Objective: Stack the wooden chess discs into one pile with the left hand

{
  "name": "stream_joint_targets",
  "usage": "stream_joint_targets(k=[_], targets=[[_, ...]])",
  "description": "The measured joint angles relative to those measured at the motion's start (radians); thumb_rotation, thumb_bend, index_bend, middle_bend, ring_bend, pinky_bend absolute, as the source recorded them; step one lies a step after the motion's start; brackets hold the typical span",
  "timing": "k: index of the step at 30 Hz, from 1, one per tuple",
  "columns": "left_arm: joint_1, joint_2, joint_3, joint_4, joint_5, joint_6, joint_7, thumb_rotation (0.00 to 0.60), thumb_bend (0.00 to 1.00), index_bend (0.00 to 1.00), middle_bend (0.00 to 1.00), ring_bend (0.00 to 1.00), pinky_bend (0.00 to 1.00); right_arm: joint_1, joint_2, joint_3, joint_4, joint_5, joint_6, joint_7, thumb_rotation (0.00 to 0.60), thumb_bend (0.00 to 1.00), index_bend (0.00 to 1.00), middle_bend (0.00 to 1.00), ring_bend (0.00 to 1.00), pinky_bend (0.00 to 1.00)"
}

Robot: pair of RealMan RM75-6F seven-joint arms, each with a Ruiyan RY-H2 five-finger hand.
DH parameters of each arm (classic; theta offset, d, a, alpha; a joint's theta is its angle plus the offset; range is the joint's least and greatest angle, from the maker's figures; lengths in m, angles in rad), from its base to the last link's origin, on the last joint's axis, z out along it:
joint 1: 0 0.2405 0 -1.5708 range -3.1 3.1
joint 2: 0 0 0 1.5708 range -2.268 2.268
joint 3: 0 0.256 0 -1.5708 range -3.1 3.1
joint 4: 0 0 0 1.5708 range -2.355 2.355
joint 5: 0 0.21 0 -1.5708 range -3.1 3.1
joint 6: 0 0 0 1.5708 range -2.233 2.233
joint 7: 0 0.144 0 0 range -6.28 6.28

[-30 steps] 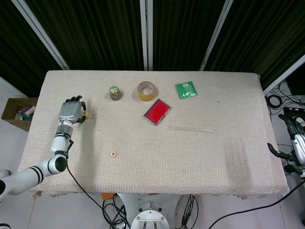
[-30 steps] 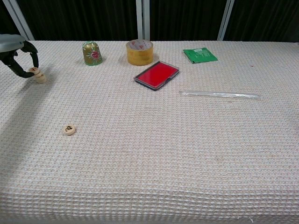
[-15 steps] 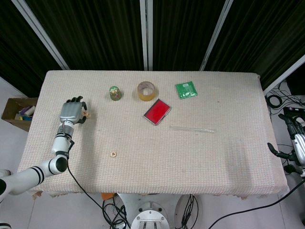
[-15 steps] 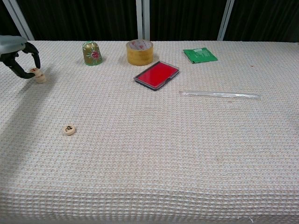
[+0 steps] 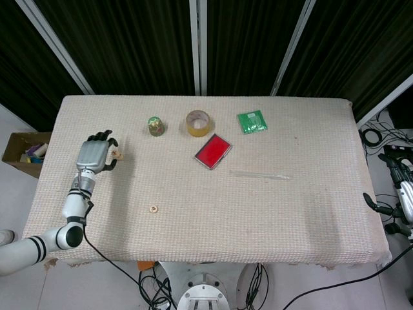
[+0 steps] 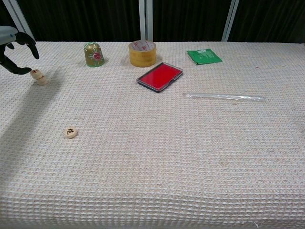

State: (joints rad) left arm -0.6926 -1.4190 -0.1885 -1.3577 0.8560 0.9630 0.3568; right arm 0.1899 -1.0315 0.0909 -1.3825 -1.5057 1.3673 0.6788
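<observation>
Left hand (image 6: 13, 48) hovered just beside the two-disc pile (image 6: 40, 78), fingers apart, holding nothing. Lone disc (image 6: 70, 132) lay well apart on the table (image 6: 190, 157). Discs looked light, stiff, smooth; best pinched by the rim.

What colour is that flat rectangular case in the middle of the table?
The flat case is bright red with a dark rim, clearest in the chest view.

The left hand (image 5: 93, 155) hovers over the table's (image 5: 193, 232) left side, its dark fingers (image 5: 103, 137) spread. A small stack of wooden discs (image 5: 117, 155) lies just right of the fingers, apart from them. A single disc (image 5: 153, 208) lies well below and right of the fingers.
</observation>
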Motion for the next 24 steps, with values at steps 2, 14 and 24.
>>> stream_joint_targets(k=[2,14,24], targets=[[0.025,0.033,0.012,-0.067,0.049,0.027,-0.026,0.600,0.34,0.35,0.09,0.10,0.18,0.001,-0.003,-0.001,0.003,-0.005,0.002,0.003,0.600,0.26,0.00,0.09,0.00,0.00],[0.189,0.136,0.192,-0.347,0.432,0.196,-0.108,0.600,0.30,0.39,0.09,0.10,0.18,-0.007,-0.009,-0.011,0.006,-0.032,0.032,0.010,0.600,0.26,0.00,0.09,0.00,0.00],[0.213,0.041,0.237,-0.348,0.460,0.175,0.006,0.600,0.28,0.37,0.09,0.10,0.18,-0.013,-0.007,-0.019,0.011,-0.044,0.049,0.018,0.600,0.26,0.00,0.09,0.00,0.00]])
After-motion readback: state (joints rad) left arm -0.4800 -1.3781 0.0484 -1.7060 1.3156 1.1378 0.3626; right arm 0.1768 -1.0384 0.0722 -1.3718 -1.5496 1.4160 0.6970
